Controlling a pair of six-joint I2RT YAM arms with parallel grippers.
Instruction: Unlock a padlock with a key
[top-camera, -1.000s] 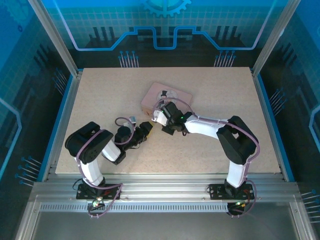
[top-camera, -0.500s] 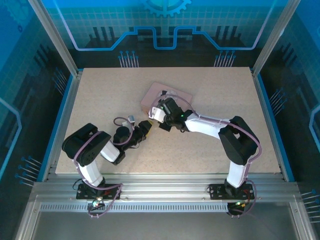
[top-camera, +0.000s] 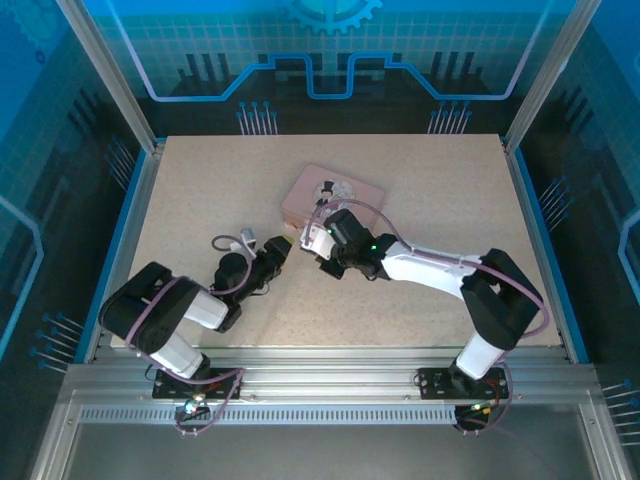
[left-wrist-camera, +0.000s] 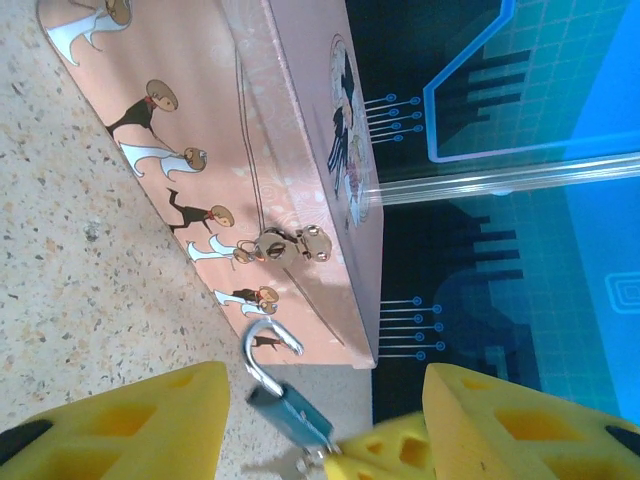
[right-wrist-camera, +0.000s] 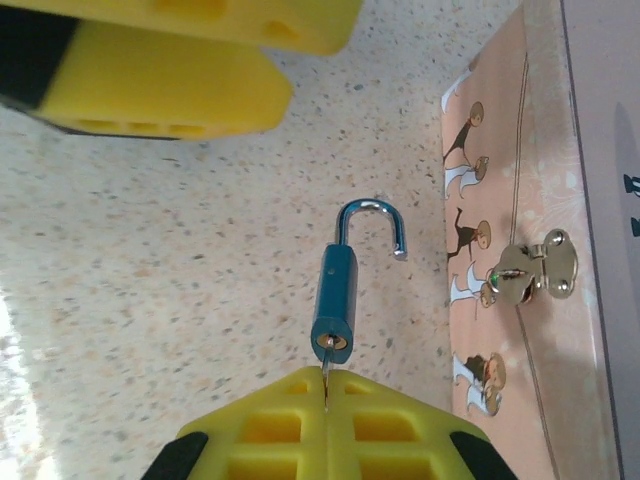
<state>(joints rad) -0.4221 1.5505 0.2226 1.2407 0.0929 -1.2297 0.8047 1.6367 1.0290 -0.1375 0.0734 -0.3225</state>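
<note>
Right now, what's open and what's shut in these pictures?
padlock: unlocked, shackle open.
key: in the padlock's keyhole, pinched by the right end effector.
right end effector: shut on the key.
left end effector: open, holding nothing.
pink tin: lid shut.

padlock (right-wrist-camera: 335, 300) body: smooth teal, satin sheen, looks like coated metal. shackle (right-wrist-camera: 372, 222): polished chrome, mirror-bright. key (right-wrist-camera: 325, 377): thin bare metal. tin (right-wrist-camera: 500, 200): pink printed skin, mostly matt. clasp (right-wrist-camera: 532, 272): glossy silvery metal. table (right-wrist-camera: 150, 300): speckled, stone-like, matt, fine grain. pads (right-wrist-camera: 400, 430) on right gripper (right-wrist-camera: 327, 388) and left gripper (left-wrist-camera: 320, 400): yellow, matt, moulded cellular plastic or rubber.
</note>
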